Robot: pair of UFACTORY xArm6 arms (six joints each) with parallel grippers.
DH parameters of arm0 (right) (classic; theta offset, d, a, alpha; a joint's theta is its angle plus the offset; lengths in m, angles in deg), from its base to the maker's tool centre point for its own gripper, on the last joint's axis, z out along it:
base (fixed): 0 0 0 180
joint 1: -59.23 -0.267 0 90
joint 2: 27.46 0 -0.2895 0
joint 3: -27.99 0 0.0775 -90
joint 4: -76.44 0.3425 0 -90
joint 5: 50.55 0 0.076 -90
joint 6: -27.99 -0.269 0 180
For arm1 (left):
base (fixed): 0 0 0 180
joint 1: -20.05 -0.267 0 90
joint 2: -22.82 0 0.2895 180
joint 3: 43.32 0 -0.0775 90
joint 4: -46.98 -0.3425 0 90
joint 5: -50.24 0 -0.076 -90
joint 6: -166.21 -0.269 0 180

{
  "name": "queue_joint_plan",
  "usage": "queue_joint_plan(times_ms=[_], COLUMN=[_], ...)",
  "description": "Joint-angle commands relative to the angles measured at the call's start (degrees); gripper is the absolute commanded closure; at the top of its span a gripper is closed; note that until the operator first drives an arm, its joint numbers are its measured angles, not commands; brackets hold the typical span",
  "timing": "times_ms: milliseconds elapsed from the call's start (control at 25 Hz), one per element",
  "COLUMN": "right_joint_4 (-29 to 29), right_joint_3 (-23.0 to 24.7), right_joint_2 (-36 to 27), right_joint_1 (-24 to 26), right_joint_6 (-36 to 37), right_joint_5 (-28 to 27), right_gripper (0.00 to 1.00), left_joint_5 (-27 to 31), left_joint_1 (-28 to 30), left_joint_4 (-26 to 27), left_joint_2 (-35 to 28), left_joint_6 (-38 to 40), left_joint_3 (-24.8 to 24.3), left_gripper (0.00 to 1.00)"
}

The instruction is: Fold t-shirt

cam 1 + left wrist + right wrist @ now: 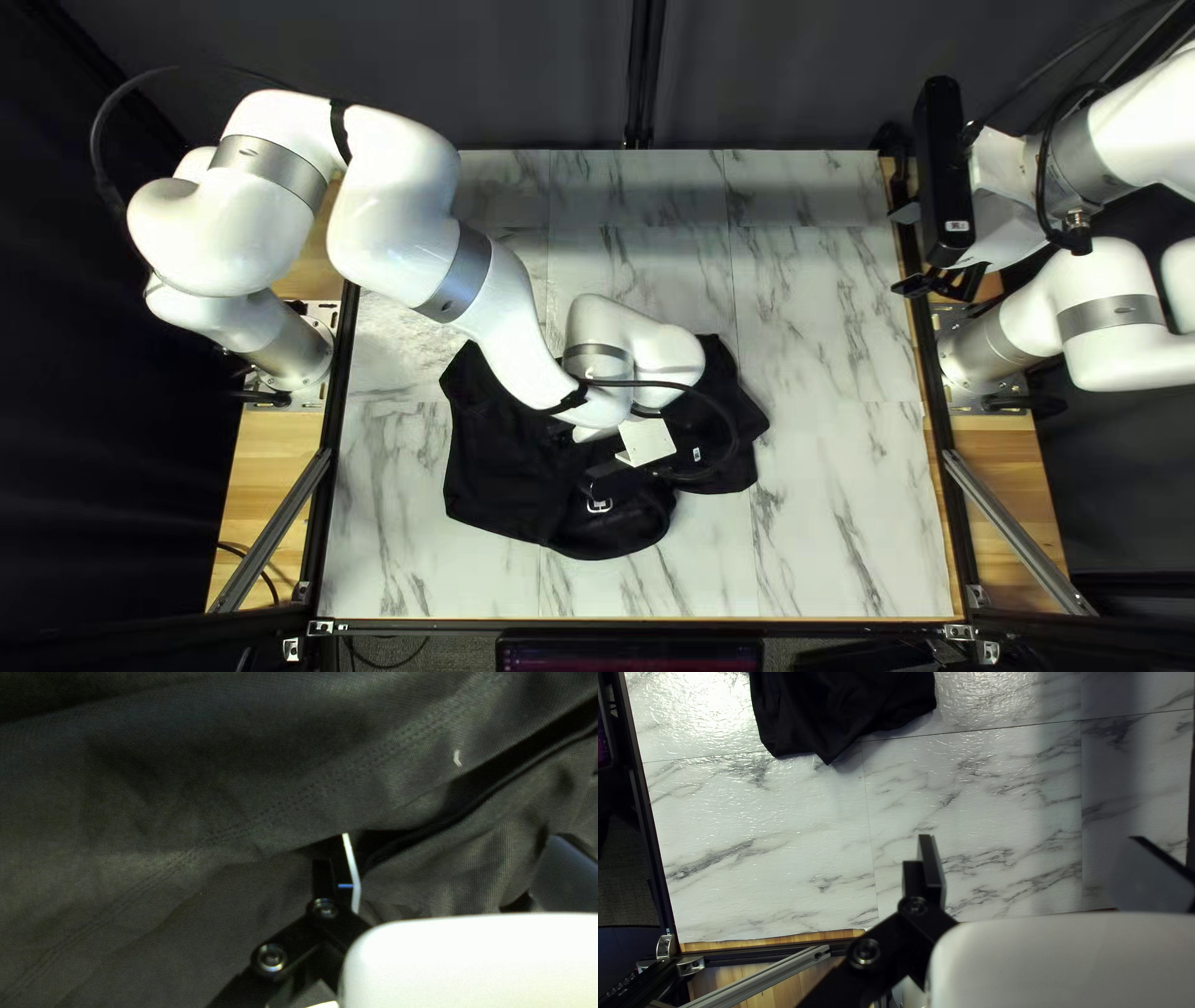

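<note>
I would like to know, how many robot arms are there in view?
2. The left arm bends over the black shirt; the right arm is at the right of the top left view, partly beyond its edge.

Black t-shirt [498, 461], rumpled, unevenly folded (rounded bulge toward near edge), lying across middle of marbled table [847, 498].

open tabletop [828, 311] between shirt [492, 461] and right arm [1133, 131], left arm [405, 230] obstructing above shirt

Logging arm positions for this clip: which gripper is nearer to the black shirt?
Left. The left gripper is over the shirt; the right gripper hangs away from it, near the right edge of the table.
</note>
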Motion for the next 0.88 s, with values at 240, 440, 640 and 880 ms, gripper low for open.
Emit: queue_joint_plan(times_ms=[240,440,640,880], right_joint_4=[0.0,0.0,0.0,0.0], right_joint_3=[0.0,0.0,0.0,0.0], right_joint_2=[0.0,0.0,0.0,0.0], right_joint_1=[0.0,0.0,0.0,0.0], right_joint_6=[0.0,0.0,0.0,0.0], right_joint_5=[0.0,0.0,0.0,0.0], right_gripper=[0.0,0.0,0.0,0.0], left_joint_5=[-0.7,-0.5,-0.9,0.4], left_joint_1=[0.4,0.9,3.3,8.9], left_joint_4=[-0.7,-1.5,-3.4,-10.8], left_joint_2=[-2.9,-4.3,-9.4,-17.0], left_joint_6=[1.3,2.5,6.8,21.9], left_joint_3=[-3.1,-3.5,-7.7,-12.0], left_gripper=[0.93,0.95,0.99,1.0])
